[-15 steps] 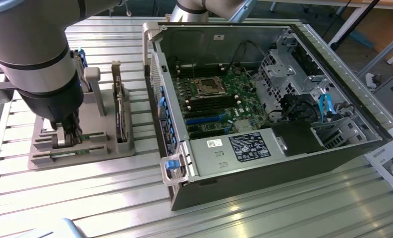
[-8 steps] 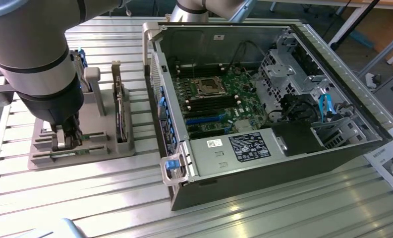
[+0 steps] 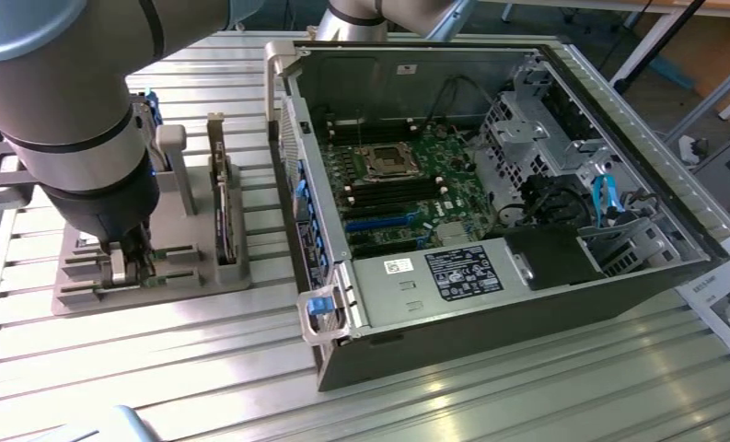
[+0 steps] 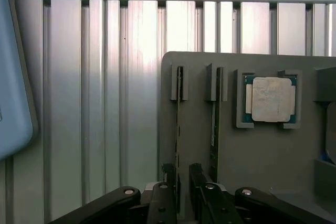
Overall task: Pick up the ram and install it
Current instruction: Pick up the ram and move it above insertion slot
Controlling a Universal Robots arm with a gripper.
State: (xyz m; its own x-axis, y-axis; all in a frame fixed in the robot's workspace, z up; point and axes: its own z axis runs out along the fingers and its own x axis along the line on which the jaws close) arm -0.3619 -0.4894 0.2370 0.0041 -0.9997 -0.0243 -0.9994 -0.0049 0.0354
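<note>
A: Quick, big stuff first. Slatted metal table (image 3: 156, 368), with an open computer case (image 3: 659, 267) lying on its side. I'd guess that's so the motherboard (image 3: 401, 184) faces up and can be reached from above.
B: Got it. Arm?
A: Robot arm (image 3: 70, 110) is on the exterior view's left, well apart from the case. It points straight down over the grey parts holder (image 3: 168, 290).
B: Hand?
A: Hand (image 4: 181, 178) is low at the holder and released, fingers (image 4: 168, 174) spread either side of the ram (image 4: 178, 124). Not pinching it, far as I can see.
B: So the ram's not picked?
A: No, it's on edge in its slot, not lifted. I reckon the slots hold boards upright so fingers can drop down both faces.
B: Neighbours?
A: A darker board (image 4: 215, 124) on edge in the slot just beside it. Processor chip (image 4: 271, 99) lies flat in a square pocket beyond that.
B: Install?
A: Not done. The black memory slots (image 3: 389, 195) on the motherboard look empty.
</note>
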